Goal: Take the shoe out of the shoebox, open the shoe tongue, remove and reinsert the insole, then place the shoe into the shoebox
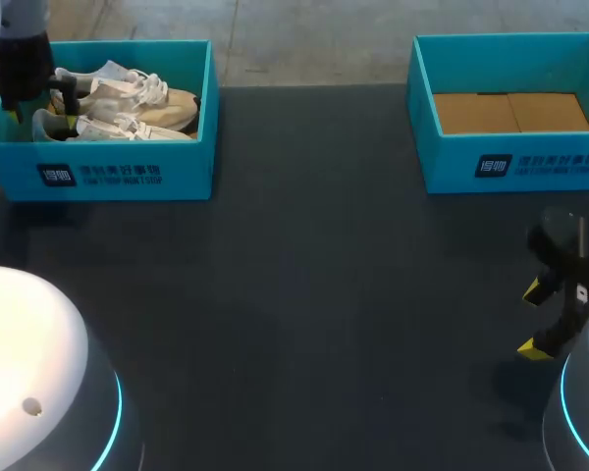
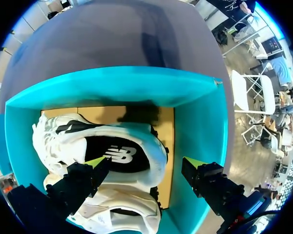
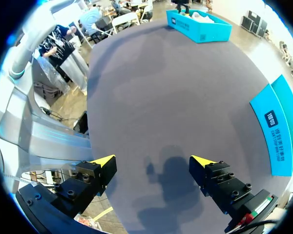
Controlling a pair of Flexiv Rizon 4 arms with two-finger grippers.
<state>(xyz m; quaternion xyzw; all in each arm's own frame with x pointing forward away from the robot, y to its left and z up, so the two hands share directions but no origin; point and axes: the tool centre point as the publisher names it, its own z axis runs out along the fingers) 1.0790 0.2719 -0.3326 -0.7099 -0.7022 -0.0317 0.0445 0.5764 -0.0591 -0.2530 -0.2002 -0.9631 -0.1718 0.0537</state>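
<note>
Hanging over the heel end of the L box [image 1: 128, 172], the L gripper [image 1: 39, 108] has its fingers spread wide w/ nothing pinched. In its wrist view the gripper [image 2: 145, 162] is at about the height of the box [image 2: 122, 85] rim, above the shoes. One yellow tip is at the heel rim of a shoe [image 2: 112, 146]; can't tell if it touches. The other tip is off to the side, near the box wall. The shoe's mouth, w/ a dark insole [image 2: 118, 155] showing, lies between and just ahead of the fingers, toe pointing away. A 2nd shoe [image 2: 122, 209] lies under the gripper, just beside the first. In the head view the pair, white and beige, lies side by side in the box, toes away from the gripper: one shoe [image 1: 128, 88] at the far wall, the 2nd shoe [image 1: 118, 128] at the near wall.

R box [image 1: 510, 162] stands well apart from the L box, its cardboard floor showing. R gripper [image 1: 532, 320] hangs high over the table [image 1: 304, 294], well apart from the R box. Its wrist view shows the gripper [image 3: 154, 160] w/ fingers spread, only dark tabletop [image 3: 176, 97] and its own shadow between them. R box [image 3: 276, 131] is off to one side of it, L box [image 3: 200, 27] far ahead.
</note>
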